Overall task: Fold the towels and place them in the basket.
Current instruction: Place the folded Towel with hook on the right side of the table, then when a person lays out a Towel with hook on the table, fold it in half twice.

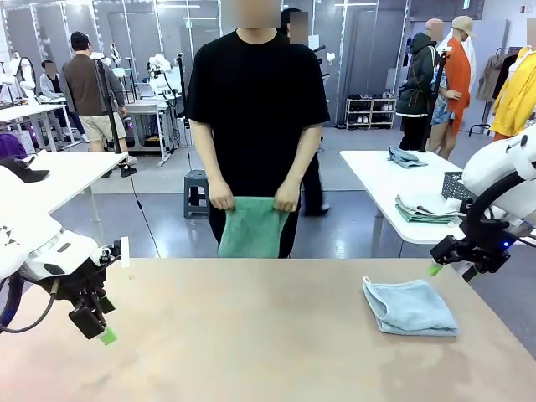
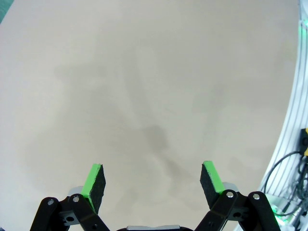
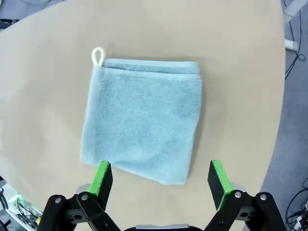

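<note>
A pale grey-blue towel (image 1: 409, 306) lies folded on the right part of the table, its white loop tag at the far left corner; the right wrist view shows this towel (image 3: 143, 119) flat under the camera. My right gripper (image 3: 160, 176) hovers open off the towel's right side and shows at the table's right edge (image 1: 435, 269). At the far side a person's hands hold a mint green towel (image 1: 251, 226) hanging below table height. My left gripper (image 1: 105, 335) is open over bare table at the left (image 2: 151, 180). A dark grey basket (image 1: 454, 186) stands on the far table.
The beige table (image 1: 251, 335) spreads bare between the two arms. A second white table (image 1: 377, 172) behind on the right carries folded cloths (image 1: 427, 208) and a crumpled grey cloth (image 1: 405, 157). The table's metal edge rail (image 2: 288, 144) runs beside my left gripper.
</note>
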Robot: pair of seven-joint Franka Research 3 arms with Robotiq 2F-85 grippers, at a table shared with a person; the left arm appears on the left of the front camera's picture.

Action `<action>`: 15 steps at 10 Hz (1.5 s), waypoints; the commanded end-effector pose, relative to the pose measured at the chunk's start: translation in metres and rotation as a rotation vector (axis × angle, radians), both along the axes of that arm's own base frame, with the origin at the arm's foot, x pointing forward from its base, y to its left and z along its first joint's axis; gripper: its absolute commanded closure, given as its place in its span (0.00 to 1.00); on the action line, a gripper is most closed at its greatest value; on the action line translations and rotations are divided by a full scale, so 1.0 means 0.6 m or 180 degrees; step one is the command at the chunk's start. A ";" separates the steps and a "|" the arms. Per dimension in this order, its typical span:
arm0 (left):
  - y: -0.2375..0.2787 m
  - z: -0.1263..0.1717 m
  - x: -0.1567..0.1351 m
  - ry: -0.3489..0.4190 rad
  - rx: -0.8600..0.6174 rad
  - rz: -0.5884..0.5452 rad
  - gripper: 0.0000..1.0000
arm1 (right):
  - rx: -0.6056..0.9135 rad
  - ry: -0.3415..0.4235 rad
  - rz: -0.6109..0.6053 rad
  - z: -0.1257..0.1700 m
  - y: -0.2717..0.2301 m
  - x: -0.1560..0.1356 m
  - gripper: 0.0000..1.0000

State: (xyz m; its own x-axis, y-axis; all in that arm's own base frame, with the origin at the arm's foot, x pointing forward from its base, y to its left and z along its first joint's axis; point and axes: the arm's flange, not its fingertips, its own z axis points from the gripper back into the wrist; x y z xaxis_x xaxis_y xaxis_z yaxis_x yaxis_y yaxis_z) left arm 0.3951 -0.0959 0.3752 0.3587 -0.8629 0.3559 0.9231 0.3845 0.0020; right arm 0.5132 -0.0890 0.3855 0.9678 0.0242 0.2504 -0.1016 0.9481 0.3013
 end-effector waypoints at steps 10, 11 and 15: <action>0.000 0.001 0.001 -0.0014 0.0049 0.0010 0.00 | -0.0073 -0.0064 0.0135 0.000 0.036 -0.018 0.00; 0.000 0.001 0.001 -0.0014 0.0049 0.0010 0.00 | -0.0073 -0.0064 0.0135 0.000 0.036 -0.018 0.00; 0.000 0.001 0.001 -0.0014 0.0049 0.0010 0.00 | -0.0073 -0.0064 0.0135 0.000 0.036 -0.018 0.00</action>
State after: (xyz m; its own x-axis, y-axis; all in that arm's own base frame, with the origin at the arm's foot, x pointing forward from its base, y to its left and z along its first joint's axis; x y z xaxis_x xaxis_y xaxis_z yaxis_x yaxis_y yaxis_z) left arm 0.3950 -0.0960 0.3752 0.3585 -0.8630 0.3559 0.9232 0.3843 0.0020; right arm 0.5018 -0.0675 0.3820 0.9597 0.0670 0.2728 -0.1439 0.9513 0.2726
